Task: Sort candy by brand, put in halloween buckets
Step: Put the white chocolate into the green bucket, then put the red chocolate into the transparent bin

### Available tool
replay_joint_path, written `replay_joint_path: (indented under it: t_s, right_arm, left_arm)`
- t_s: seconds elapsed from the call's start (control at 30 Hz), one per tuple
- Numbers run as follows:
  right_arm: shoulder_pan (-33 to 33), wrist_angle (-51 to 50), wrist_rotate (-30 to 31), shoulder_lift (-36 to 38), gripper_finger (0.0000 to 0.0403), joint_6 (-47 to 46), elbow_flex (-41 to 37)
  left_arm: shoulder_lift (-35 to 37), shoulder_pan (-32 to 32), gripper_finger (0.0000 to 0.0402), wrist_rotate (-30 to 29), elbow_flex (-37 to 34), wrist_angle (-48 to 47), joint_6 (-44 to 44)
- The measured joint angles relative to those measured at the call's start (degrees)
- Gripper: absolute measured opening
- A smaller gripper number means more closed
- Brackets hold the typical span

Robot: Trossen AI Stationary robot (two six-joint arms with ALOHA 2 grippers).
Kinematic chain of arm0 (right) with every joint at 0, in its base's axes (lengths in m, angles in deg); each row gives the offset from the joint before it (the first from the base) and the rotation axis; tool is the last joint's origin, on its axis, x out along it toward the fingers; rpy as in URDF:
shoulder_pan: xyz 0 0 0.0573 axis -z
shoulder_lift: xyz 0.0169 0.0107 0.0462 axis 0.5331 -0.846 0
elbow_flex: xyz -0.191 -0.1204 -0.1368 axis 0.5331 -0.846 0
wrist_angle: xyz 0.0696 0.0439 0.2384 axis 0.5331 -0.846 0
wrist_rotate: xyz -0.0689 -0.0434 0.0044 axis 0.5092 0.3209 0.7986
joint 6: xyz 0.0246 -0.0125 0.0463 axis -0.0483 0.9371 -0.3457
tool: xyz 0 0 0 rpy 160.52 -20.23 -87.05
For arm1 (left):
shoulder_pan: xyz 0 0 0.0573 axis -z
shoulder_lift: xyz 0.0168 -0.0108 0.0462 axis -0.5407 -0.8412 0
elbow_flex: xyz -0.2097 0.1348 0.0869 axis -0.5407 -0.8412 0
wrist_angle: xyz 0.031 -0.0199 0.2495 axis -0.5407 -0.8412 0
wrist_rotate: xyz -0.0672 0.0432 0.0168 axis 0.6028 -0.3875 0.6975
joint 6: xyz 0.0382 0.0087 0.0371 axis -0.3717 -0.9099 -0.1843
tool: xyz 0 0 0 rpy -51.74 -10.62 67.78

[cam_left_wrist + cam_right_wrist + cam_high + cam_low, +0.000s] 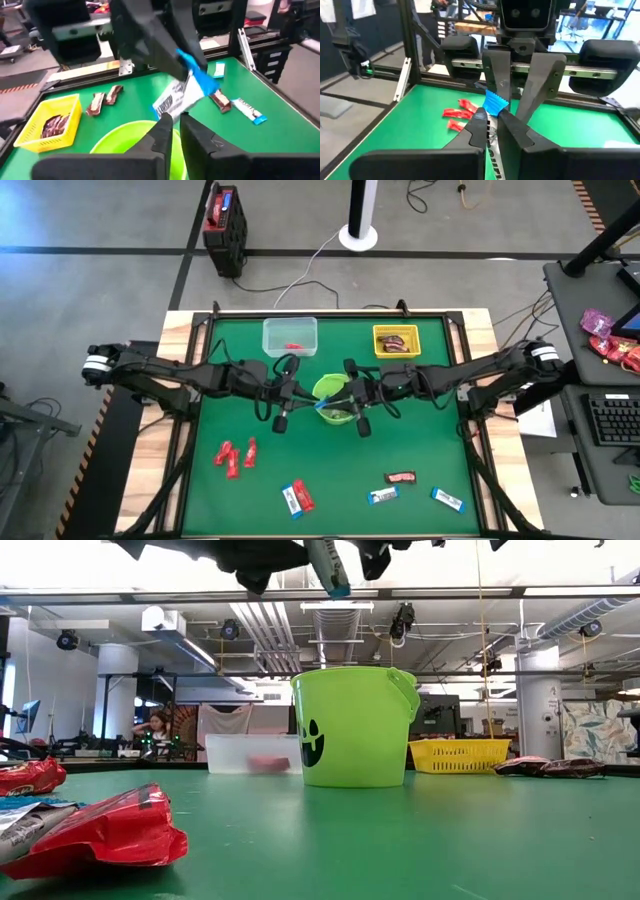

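A blue-and-white candy bar (323, 406) (328, 568) hangs over the lime-green bowl (330, 381) (350, 730). My right gripper is shut on it. My right gripper (348, 396) (492, 120) faces the left one tip to tip above the bowl, fingers together. The bar shows through their gap (492, 135), and they touch it. The clear box (270, 330) holds a red bar (293, 346). The yellow basket (378, 340) holds brown bars. My right gripper pinches the bar at one blue end (495, 102) between its fingertips, which slant down toward the table's left. The held end shows in the left wrist view. The bar is lifted clear and slopes down from the right gripper, free blue end (200, 77) lowest.
On the near half of the green mat lie red bars (235, 452), blue-and-white bars (296, 498) (385, 495) (447, 500) and a brown bar (402, 478). Black frame rails edge the mat. People sit in the room beyond the far edge.
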Motion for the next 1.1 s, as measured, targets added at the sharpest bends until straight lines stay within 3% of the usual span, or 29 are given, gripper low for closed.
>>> replay_joint_path:
  t_s: [0.13,0.23,0.37,0.47,0.77,0.97,1.1]
  right_arm:
    - [0.9,-8.5,0.2,0.7,0.0017,-0.9,2.1]
    - [1.7,-17.7,2.0,0.6,0.0016,-3.1,4.2]
    - [2.5,-27.8,11.1,0.4,0.0016,-6.9,5.3]
    - [3.0,-29.0,12.8,0.3,0.003,-8.8,4.7]
    - [2.9,-28.4,12.8,-1.1,0.0077,-9.0,4.3]
    - [2.9,-28.6,12.8,-1.5,0.0093,-9.0,4.2]
    - [2.9,-28.5,12.8,-1.5,0.0101,-9.0,4.3]
  left_arm:
    - [0.0,-0.3,0.0055,-0.2,0.0,-0.6,0.5]
    - [0.1,-0.5,0.0086,-5.1,0.0,-2.9,0.7]
    - [0.4,-0.5,0.0122,-11.1,1.2,-13.0,2.2]
    - [0.6,-0.4,0.0138,-11.1,3.6,-23.6,6.4]
    - [0.7,4.4,0.0146,-9.5,8.0,-55.2,28.6]
    - [0.4,10.5,0.0146,-8.4,7.5,-62.9,46.6]
    - [-0.2,13.8,0.0146,-9.2,6.7,-63.0,62.0]
